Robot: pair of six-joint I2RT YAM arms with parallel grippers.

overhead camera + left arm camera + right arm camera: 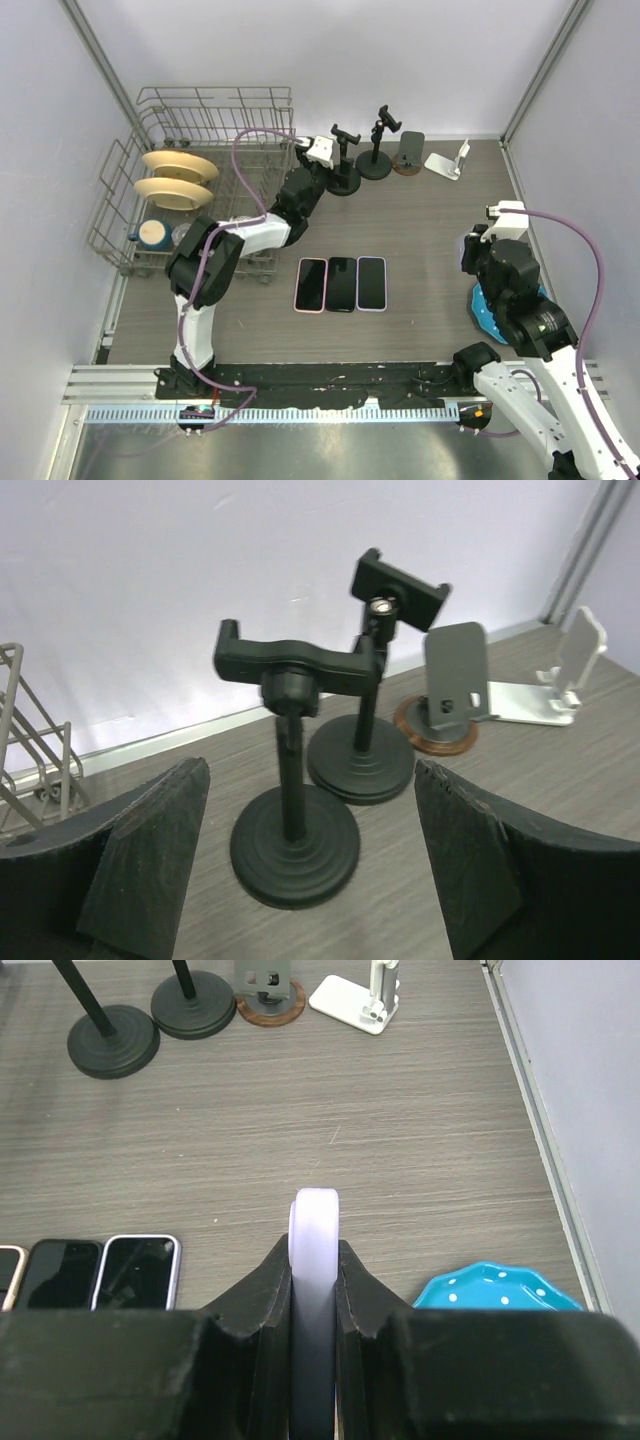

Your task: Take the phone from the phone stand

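Note:
My right gripper [314,1250] is shut on a pale lavender phone [314,1218], held edge-up above the table at the right; in the top view this gripper [472,252] is well clear of the stands. Four empty stands line the back: two black clamp stands [345,165] [377,150], a grey stand on a round wooden base [408,152] and a white stand [447,162]. My left gripper [322,152] is open and empty, its fingers [150,850] pointing towards the nearer black clamp stand [293,780] without touching it.
Three phones [341,284] lie flat side by side mid-table; all of them show in the right wrist view [100,1272]. A blue dotted dish [488,312] sits under the right arm. A wire dish rack [150,120] with plates and a mug stands at the back left.

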